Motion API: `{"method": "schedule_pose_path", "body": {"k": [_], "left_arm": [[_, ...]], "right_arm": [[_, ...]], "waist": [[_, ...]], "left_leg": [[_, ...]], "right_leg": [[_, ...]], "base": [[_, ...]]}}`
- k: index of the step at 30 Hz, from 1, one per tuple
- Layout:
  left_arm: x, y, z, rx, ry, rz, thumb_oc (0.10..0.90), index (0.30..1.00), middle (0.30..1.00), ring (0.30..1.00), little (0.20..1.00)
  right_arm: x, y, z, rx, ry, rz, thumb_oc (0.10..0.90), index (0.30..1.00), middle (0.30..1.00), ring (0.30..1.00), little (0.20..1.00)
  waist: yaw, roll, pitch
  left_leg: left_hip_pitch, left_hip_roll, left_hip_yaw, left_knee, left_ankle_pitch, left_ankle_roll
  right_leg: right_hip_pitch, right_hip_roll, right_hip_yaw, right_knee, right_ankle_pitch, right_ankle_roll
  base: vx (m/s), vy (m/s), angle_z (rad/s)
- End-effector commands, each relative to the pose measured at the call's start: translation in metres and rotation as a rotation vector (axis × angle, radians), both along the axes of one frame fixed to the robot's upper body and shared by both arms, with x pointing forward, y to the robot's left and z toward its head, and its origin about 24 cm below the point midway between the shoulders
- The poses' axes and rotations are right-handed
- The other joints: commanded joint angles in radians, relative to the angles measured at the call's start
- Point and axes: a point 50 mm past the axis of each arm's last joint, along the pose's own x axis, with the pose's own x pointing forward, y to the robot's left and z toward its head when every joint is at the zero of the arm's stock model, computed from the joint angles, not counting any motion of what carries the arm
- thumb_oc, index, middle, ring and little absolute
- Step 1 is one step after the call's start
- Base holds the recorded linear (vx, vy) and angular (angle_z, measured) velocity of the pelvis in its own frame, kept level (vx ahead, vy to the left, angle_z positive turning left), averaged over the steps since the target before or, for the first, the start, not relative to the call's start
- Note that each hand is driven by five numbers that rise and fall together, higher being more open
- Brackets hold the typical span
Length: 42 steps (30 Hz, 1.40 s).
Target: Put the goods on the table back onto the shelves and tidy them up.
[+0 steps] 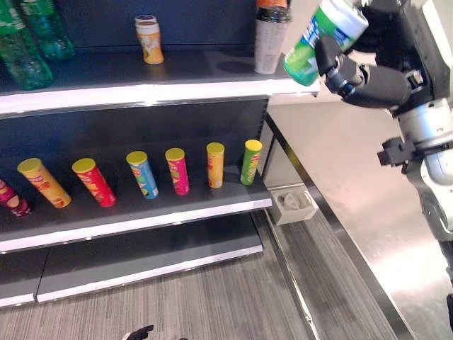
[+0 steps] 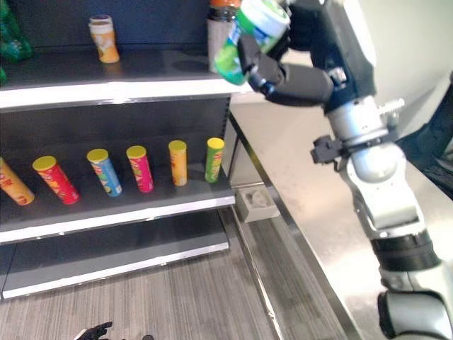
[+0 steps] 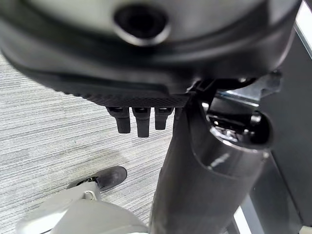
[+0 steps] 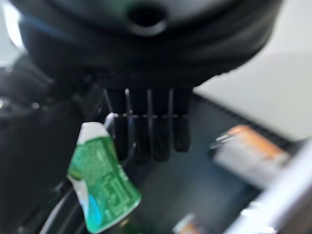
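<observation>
Right hand (image 1: 354, 71) grips green canister (image 1: 324, 41) — seemingly past top shelf (image 1: 141, 91) edge.

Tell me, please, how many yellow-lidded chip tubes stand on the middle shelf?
7 in the left eye view: purple (cut by the left edge), orange, red, blue, pink, orange, green, left to right along the middle shelf. More may be hidden beyond the picture's left edge.

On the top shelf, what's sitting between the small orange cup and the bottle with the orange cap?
Nothing: in the left eye view, the top shelf is bare between the small orange cup and the orange-capped bottle.
</observation>
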Motion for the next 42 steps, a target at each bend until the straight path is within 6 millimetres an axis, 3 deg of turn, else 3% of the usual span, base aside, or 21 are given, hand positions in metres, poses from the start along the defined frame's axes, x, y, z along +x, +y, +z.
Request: {"method": "schedule_pose_path", "body": {"k": [1, 9, 13, 14, 16, 19, 27, 36, 42], "left_arm": [[0.000, 0.014, 0.004, 0.039, 0.019, -0.085, 0.800, 0.900, 0.900, 0.900, 0.900], [-0.002, 0.020, 0.005, 0.062, 0.035, -0.101, 0.800, 0.900, 0.900, 0.900, 0.900], [0.001, 0.024, 0.008, 0.056, 0.013, -0.092, 0.800, 0.900, 0.900, 0.900, 0.900], [0.007, 0.030, 0.011, 0.064, -0.006, -0.080, 0.800, 0.900, 0.900, 0.900, 0.900], [0.017, 0.037, 0.017, 0.072, -0.048, -0.064, 0.800, 0.900, 0.900, 0.900, 0.900], [0.022, 0.040, 0.020, 0.080, -0.073, -0.035, 0.800, 0.900, 0.900, 0.900, 0.900], [0.018, 0.032, 0.016, 0.058, -0.068, -0.016, 0.800, 0.900, 0.900, 0.900, 0.900], [0.017, 0.028, 0.014, 0.059, -0.056, -0.051, 0.800, 0.900, 0.900, 0.900, 0.900], [0.017, 0.032, 0.015, 0.075, -0.060, -0.017, 0.800, 0.900, 0.900, 0.900, 0.900]], "right_arm": [[-0.009, 0.000, 0.048, 0.075, -0.169, 0.062, 0.400, 0.300, 0.300, 0.300, 0.300], [0.011, 0.006, 0.065, 0.047, -0.134, 0.016, 0.400, 0.300, 0.300, 0.300, 0.300], [0.018, 0.015, 0.073, 0.018, -0.130, 0.007, 0.400, 0.300, 0.300, 0.300, 0.300], [0.017, 0.012, 0.078, -0.010, -0.144, -0.033, 0.400, 0.300, 0.300, 0.300, 0.300], [0.014, 0.013, 0.082, -0.031, -0.158, -0.045, 0.400, 0.300, 0.300, 0.300, 0.300], [0.016, 0.011, 0.082, -0.024, -0.149, -0.047, 0.400, 0.300, 0.300, 0.300, 0.300], [0.029, 0.015, 0.083, -0.029, -0.108, -0.067, 0.400, 0.300, 0.300, 0.300, 0.300], [0.041, 0.007, 0.080, -0.034, -0.069, -0.145, 0.400, 0.300, 0.300, 0.300, 0.300], [0.060, -0.009, 0.073, -0.055, -0.034, -0.338, 0.400, 0.300, 0.300, 0.300, 0.300]], "waist": [[0.046, -0.024, -0.041], [0.096, -0.040, -0.043], [0.115, -0.020, -0.032], [0.101, -0.018, -0.017], [0.090, -0.010, -0.012], [0.089, -0.018, -0.010], [0.114, -0.066, -0.052], [0.125, -0.080, -0.045], [0.147, -0.089, -0.032]], "left_leg": [[0.006, 0.036, -0.020, 0.015, -0.108, -0.027], [-0.036, -0.017, -0.079, 0.014, -0.108, -0.007], [-0.022, -0.027, -0.094, 0.008, -0.125, 0.006], [-0.038, -0.039, -0.105, 0.004, -0.102, 0.017], [-0.060, -0.037, -0.151, 0.004, -0.091, 0.010], [-0.064, -0.042, -0.184, 0.011, -0.084, 0.005], [-0.068, -0.005, -0.208, 0.019, -0.085, -0.027], [-0.070, 0.005, -0.225, 0.028, -0.092, -0.034], [-0.080, 0.002, -0.243, 0.030, -0.091, -0.032]], "right_leg": [[-0.051, -0.121, 0.018, 0.068, 0.025, 0.095], [-0.048, -0.173, -0.025, 0.087, 0.081, 0.112], [-0.074, -0.201, -0.021, 0.187, 0.083, 0.112], [-0.100, -0.199, 0.005, 0.228, 0.086, 0.108], [-0.112, -0.122, 0.082, 0.159, -0.010, 0.082], [-0.104, -0.092, 0.119, 0.118, -0.016, 0.083], [-0.025, -0.043, 0.076, 0.025, -0.029, 0.072], [-0.005, -0.035, 0.040, 0.034, -0.047, 0.064], [-0.001, -0.042, 0.014, 0.046, -0.050, 0.061]], "base": [[-0.04, 0.072, 0.09], [-0.02, 0.075, 0.25], [0.00, 0.108, 0.22], [-0.10, 0.052, 0.44], [-0.02, -0.007, 0.75], [0.04, -0.050, 0.36], [0.07, -0.095, 0.19], [0.03, -0.035, 0.06], [0.03, -0.016, 0.13]]}}
